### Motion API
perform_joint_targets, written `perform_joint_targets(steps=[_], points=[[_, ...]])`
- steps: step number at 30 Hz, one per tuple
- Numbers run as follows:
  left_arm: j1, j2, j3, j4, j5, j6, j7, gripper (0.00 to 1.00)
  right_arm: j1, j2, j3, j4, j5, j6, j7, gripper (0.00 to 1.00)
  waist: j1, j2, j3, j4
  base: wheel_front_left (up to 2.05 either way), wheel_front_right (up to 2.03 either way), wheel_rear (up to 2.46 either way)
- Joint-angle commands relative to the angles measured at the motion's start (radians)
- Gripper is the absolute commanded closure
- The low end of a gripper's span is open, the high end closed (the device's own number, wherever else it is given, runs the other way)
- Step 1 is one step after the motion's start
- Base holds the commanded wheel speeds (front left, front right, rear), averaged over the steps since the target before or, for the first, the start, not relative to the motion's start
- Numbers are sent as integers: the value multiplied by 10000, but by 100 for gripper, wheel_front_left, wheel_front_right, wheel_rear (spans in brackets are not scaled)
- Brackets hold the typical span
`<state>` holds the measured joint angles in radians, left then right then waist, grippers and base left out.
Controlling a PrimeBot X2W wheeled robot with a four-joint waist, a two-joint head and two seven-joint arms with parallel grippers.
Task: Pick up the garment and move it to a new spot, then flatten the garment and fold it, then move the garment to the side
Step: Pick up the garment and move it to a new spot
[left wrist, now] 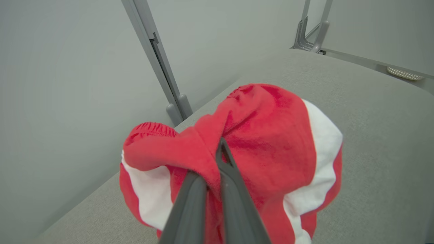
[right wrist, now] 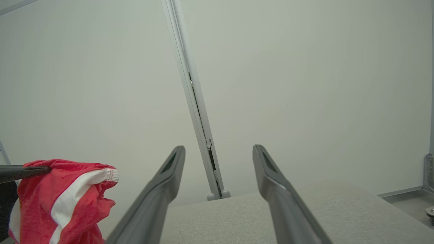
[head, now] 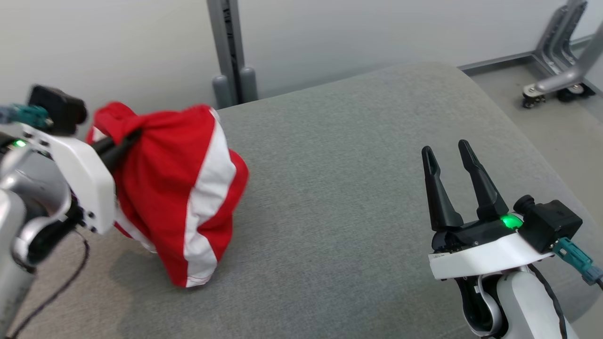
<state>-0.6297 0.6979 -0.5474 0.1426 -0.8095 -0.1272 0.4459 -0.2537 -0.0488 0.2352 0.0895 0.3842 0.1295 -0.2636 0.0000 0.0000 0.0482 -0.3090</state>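
Red/white garment (head: 174,188) in tight L pincer (head: 133,137); R pincer (head: 446,148) agape.

Light was soft and even; the garment (head: 179,197) cast a faint shadow on the table (head: 353,165), and wrist views bowed straight lines

The left pincer (head: 134,136) is clamped on a bunched fold at the top of the garment (head: 174,197). Its two dark fingers are pressed together and reach into the garment from its left side. The left arm's white wrist housing (head: 87,183) sits just left of the garment, with the pale forearm (head: 23,207) bent below it. The right pincer (head: 446,148) stands well to the right of the garment, touching nothing. Its fingers are spread wide and point up and slightly left, above a white wrist showing a green light.
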Motion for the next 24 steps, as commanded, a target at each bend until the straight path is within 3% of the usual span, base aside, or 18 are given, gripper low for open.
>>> perform_joint_targets(steps=[1,6,11,12,13,14,15,21,24], points=[[138,-37,-7,-34,56,61,-116,100,57,-39,-26,-24,62,23,-16,0,0,0,137,-259,0,0,0],[995,-716,-398,285,184,313,-829,100,-60,-39,19,-57,151,23,-16,0,0,0,432,-702,0,0,0],[1630,-1299,-945,1226,546,152,-2047,100,-136,-37,34,-93,169,23,-16,0,0,0,584,-849,0,0,0],[1716,-1467,-1015,1406,554,133,-2318,90,-122,-38,3,-77,144,23,-16,0,0,0,581,-826,0,0,0],[1771,-1614,-1079,1554,568,99,-2593,66,-91,-40,-40,-63,109,23,-16,0,0,0,561,-779,0,0,0],[1799,-1719,-1111,1711,573,73,-2824,20,-60,-38,-55,-35,74,23,-16,0,0,0,531,-717,0,0,0],[1812,-1811,-1178,1865,590,65,-3025,0,-24,-38,-59,-7,60,23,-16,0,0,0,488,-636,0,0,0],[1716,-2225,-1268,2080,544,-9,-4152,0,170,-46,-3,254,-130,23,-16,0,0,0,4,-16,0,0,0],[1697,-2141,-1188,1845,550,-9,-4462,0,167,-93,-48,280,-182,23,-16,0,0,0,-165,354,0,0,0]])
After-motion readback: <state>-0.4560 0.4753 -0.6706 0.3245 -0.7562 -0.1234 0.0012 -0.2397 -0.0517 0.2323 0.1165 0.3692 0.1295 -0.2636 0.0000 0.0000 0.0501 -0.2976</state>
